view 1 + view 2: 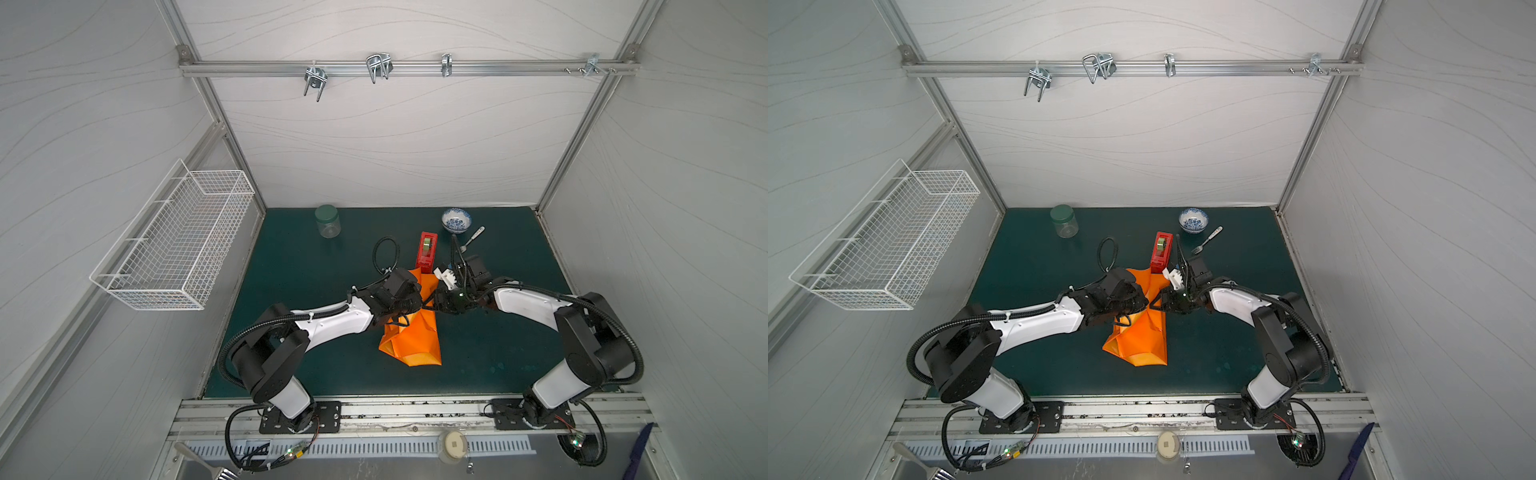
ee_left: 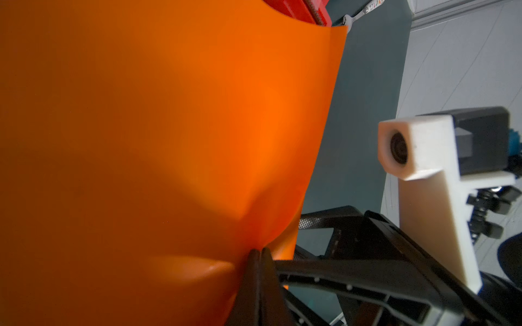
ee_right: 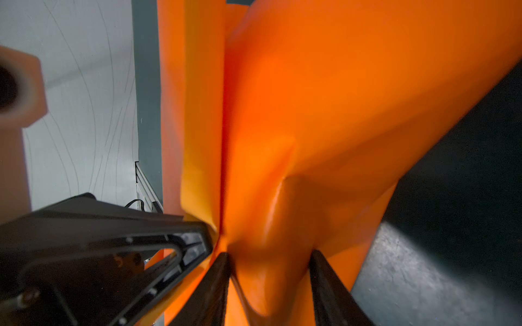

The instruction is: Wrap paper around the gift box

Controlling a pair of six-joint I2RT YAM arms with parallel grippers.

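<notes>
Orange everywhere. In both top views the paper (image 1: 415,340) is bunched into a tall crumpled tent in the middle of the dark green mat (image 1: 291,299). Its far end is up against the red tape dispenser (image 1: 427,249). No olive green shows anywhere, so I take it the gift box sits under that tent, but I can't confirm it. The left gripper (image 1: 417,307) and right gripper (image 1: 432,302) meet nose to nose over the top ridge of the sheet.

Left wrist view now: my left gripper (image 2: 258,255) is clamped right down, fingers together on a thin edge of the sheet, which fans away in a smooth curve. That's a light, floppy thing. One pinch carries it, though it will crease wherever I nip it.

Right wrist view: the right gripper (image 3: 269,256) stands about half open, with a puffed fold of paper bulging between its two fingers. The fold fills the gap, but whether the fingers are really biting, I can't tell.

My read: the sheet weighs next to nothing, has a slick sheen, and could tear or slide if my two arms pull apart. The best hold is on an edge or a flattened double fold, not a springy bulge. The box, being stiff cardboard, should stay put if I draw the paper over it gently.
</notes>
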